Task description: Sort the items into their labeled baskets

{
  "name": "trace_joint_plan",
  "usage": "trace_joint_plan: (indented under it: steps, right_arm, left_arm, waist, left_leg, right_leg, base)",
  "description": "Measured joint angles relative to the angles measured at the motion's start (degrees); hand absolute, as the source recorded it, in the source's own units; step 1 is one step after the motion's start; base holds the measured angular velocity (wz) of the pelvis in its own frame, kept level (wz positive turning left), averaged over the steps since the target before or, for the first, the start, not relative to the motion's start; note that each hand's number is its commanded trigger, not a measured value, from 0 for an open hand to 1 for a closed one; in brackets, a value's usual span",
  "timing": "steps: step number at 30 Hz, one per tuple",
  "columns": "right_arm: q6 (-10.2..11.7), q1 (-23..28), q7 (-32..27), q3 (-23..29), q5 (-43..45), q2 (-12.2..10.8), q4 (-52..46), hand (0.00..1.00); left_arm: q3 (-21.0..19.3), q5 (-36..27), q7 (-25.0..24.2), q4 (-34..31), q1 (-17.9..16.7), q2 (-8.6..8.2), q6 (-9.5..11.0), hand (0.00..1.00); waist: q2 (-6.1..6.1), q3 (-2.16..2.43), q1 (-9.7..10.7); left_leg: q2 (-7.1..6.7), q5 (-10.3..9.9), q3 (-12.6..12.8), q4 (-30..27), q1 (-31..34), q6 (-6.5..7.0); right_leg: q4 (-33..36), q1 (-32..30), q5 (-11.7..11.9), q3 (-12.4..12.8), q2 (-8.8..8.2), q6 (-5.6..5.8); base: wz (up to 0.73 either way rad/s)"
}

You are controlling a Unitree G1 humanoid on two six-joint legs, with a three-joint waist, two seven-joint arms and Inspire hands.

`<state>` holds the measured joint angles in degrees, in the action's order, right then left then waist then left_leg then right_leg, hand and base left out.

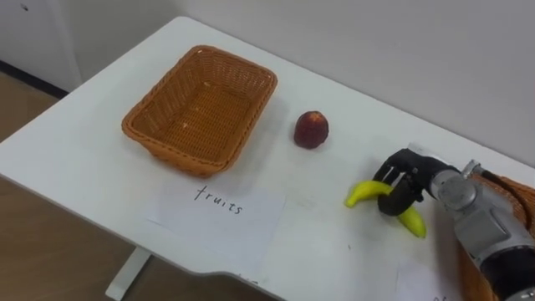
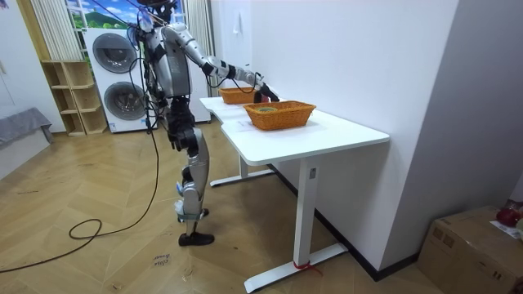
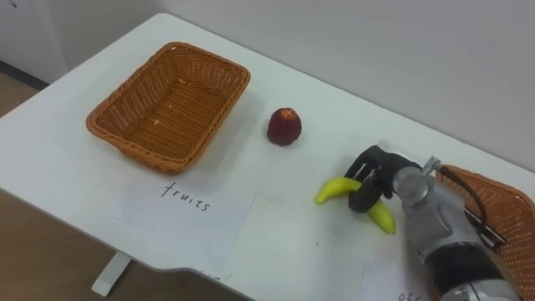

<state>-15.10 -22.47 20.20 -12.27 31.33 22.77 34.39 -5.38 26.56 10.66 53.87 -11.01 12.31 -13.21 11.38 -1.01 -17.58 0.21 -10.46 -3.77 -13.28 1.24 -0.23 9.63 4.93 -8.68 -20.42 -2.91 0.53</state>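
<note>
On the white table [image 1: 100, 167], beside the red fruit [image 1: 311, 130] and well apart from the fruit basket [image 1: 180, 157], the right hand [image 1: 405, 188] was curled round the middle of the banana [image 1: 361, 194], a light, smooth, easily bruised item probably best gripped gently at mid-length.

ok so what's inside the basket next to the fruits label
Nothing shows inside the basket: its woven floor is bare, though the near wall hides a thin strip. The red fruit lies outside on the table; the right hand curls round the banana.
</note>
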Motion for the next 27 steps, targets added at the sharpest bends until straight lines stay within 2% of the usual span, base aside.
trace_joint_plan:
  steps: [13, 20, 27]
  right_arm:
    - [0.1, 0.04, 0.89, -0.04, 0.08, -0.01, -1.98, 1.0]
    - [0.53, 0.04, 0.32, -0.07, -0.04, -0.02, -2.11, 1.0]
    - [1.33, 0.3, 0.32, 0.18, -3.58, -0.05, -7.49, 1.0]
  left_arm:
    - [0.1, 0.3, 1.43, -1.09, -0.61, -0.02, -0.2, 0.0]
    - [-0.01, 0.03, 1.59, -1.04, -0.96, -0.13, -0.07, 0.0]
    - [-0.12, -0.03, 2.66, -0.89, -1.04, -0.51, 0.07, 0.0]
  waist:
    - [-0.95, 0.34, 0.08]
    - [-1.09, 0.33, 0.09]
    - [-1.94, 0.06, 1.69]
  left_leg:
    - [0.0, 0.01, 0.42, -0.02, 0.02, 0.01]
    - [0.04, 0.06, 1.05, 0.43, -0.66, 0.08]
    - [-0.02, 0.11, 1.26, 0.68, -1.11, 0.15]
  right_leg:
    - [-0.05, -0.02, 0.0, -0.01, 0.0, 0.0]
    - [-0.02, -0.03, 0.0, 0.67, -0.03, 0.0]
    - [-0.07, 0.27, 0.0, 0.89, -0.12, 0.0]
  base:
    - [0.0]
    - [-0.04]
    - [-0.01]
